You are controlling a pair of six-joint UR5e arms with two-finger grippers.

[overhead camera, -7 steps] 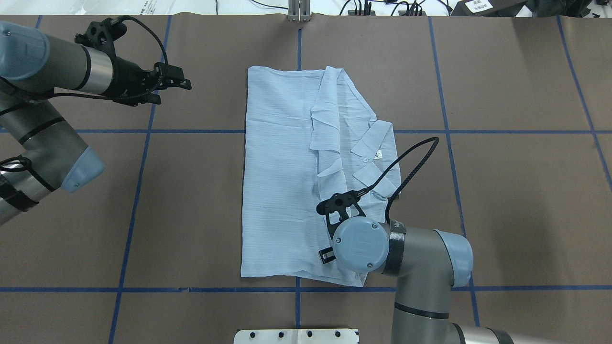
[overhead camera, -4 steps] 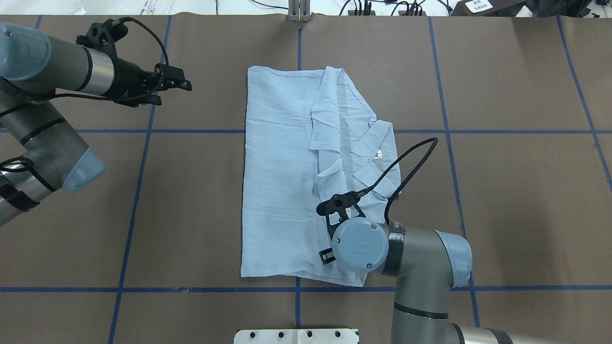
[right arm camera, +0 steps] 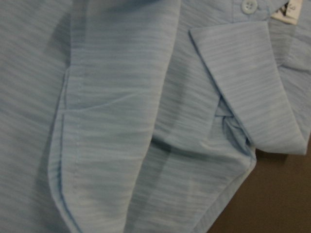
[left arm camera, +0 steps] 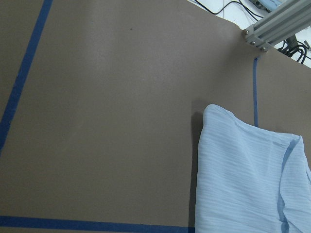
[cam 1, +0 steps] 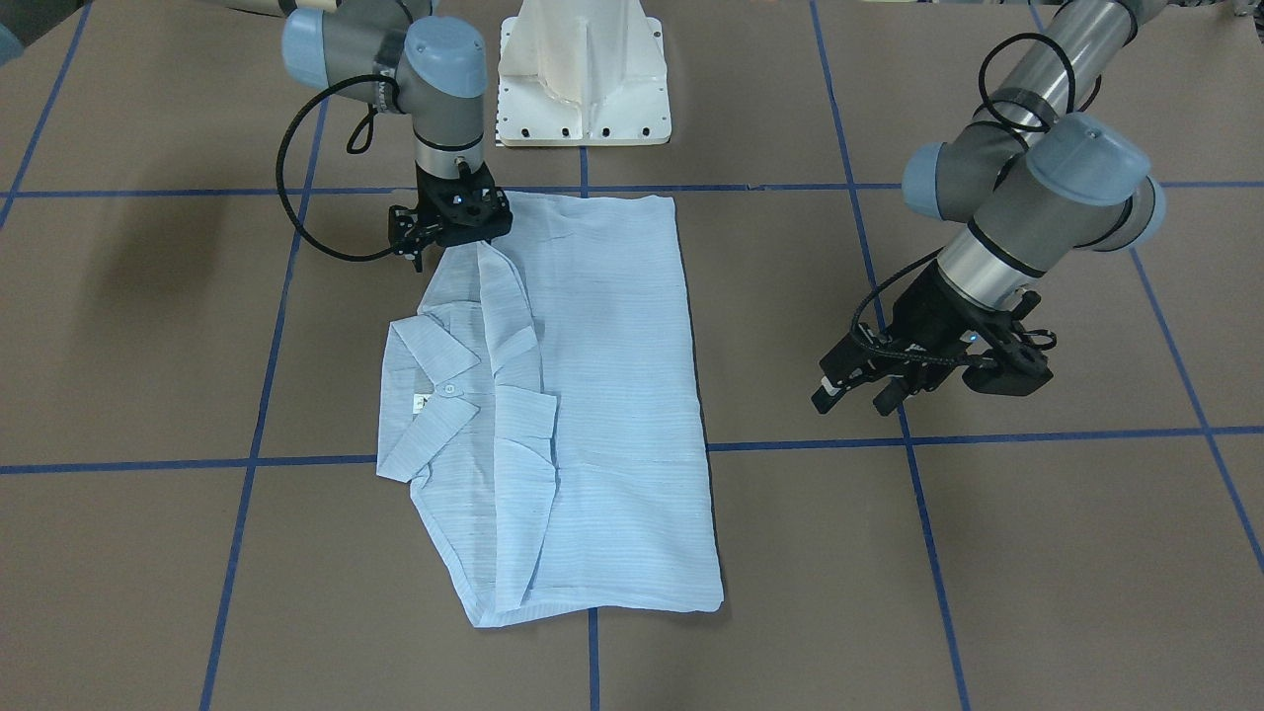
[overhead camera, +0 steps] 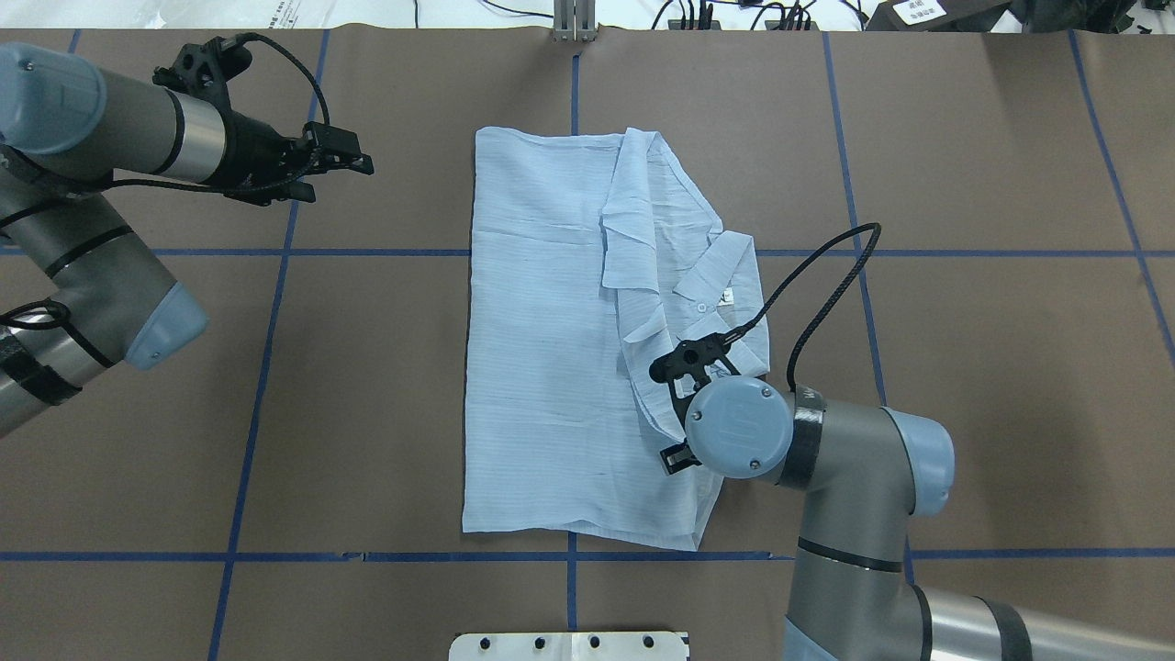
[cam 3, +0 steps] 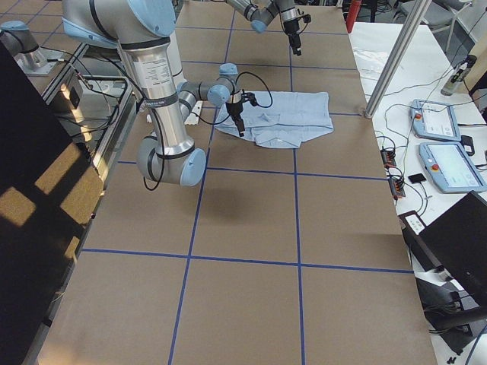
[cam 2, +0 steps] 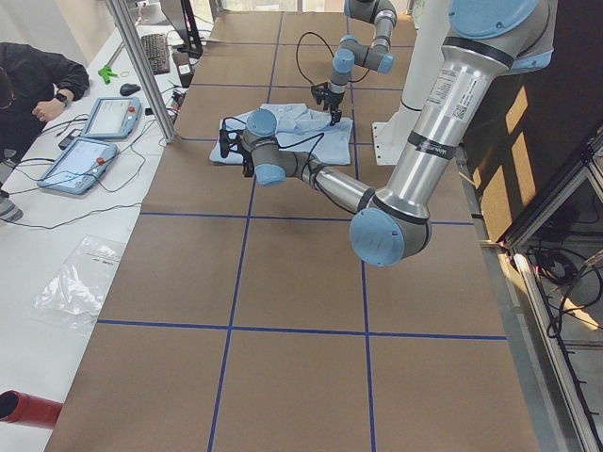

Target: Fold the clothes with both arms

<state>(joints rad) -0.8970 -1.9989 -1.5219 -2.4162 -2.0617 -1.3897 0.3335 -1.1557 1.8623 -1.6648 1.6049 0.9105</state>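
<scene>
1. The shirt point(overhead camera: 542, 367) lies flat in the middle of the brown table point(overhead camera: 964, 367). It is folded into a long shape, and its collar point(overhead camera: 721, 271) is on the robot's right side.
2. The right arm point(overhead camera: 854, 459) comes in from the near edge of the table. It bends at the elbow, and its last part points straight down at the shirt.
3. The right gripper point(cam 1: 444, 237) is down on the shirt. It is at the end near the white base point(cam 1: 583, 69), on the collar side.
4. Its fingers do not pinch the cloth. From above, the round wrist hides them. The right wrist camera shows only striped cloth up close, a white button point(right arm camera: 249, 6), a bit of the tag point(right arm camera: 289, 12) and a patch of brown table.
5. A black cable point(overhead camera: 826, 285) makes a big loop from the right wrist out over the table.
6. The left arm point(overhead camera: 119, 138) comes in from the robot's left. Its last part slants steeply down and points toward the far end of the shirt.
7. The left gripper point(cam 1: 854, 400) hangs over bare table, close to a blue line point(overhead camera: 262, 367). It is apart from the shirt. Its two fingers are spread, and there is nothing between them.
8. The left wrist camera looks down on brown table and the far corner of the shirt.
</scene>
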